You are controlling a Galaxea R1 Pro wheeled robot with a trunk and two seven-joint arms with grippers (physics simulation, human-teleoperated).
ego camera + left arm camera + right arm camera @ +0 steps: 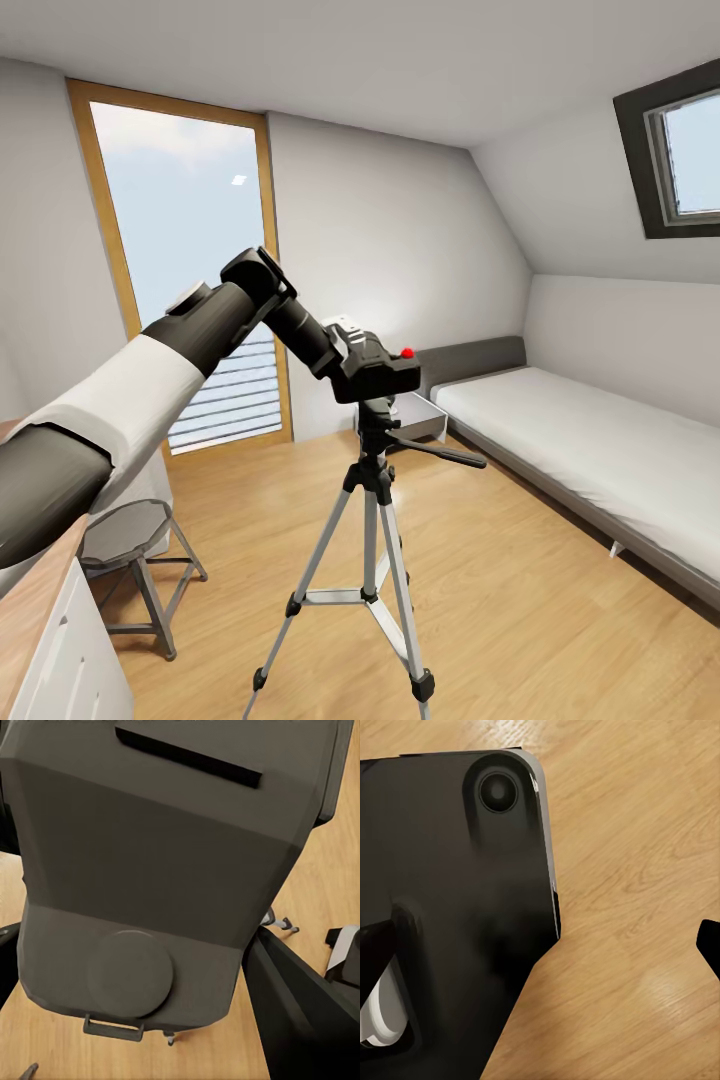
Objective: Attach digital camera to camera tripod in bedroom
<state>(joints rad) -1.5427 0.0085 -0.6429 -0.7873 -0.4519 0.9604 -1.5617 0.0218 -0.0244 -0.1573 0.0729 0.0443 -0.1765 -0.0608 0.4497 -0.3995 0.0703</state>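
In the head view my left arm reaches out to the digital camera (386, 373), a black box with a red button on top. My left gripper (352, 352) is shut on it from behind. The camera sits directly on the black head of the camera tripod (371, 505), whose silver legs spread over the wood floor and whose pan handle points right. Whether the camera is locked onto the head cannot be told. In the left wrist view the camera's dark body (165, 870) is very close. One dark fingertip (709, 945) of my open right gripper hangs over bare floor.
The bedroom has a grey bed (600, 450) along the right wall and a small nightstand (425, 412) behind the tripod. A metal stool (125, 540) and a wood-topped desk (35, 590) stand at the lower left. A glazed door (190, 270) is at the back left.
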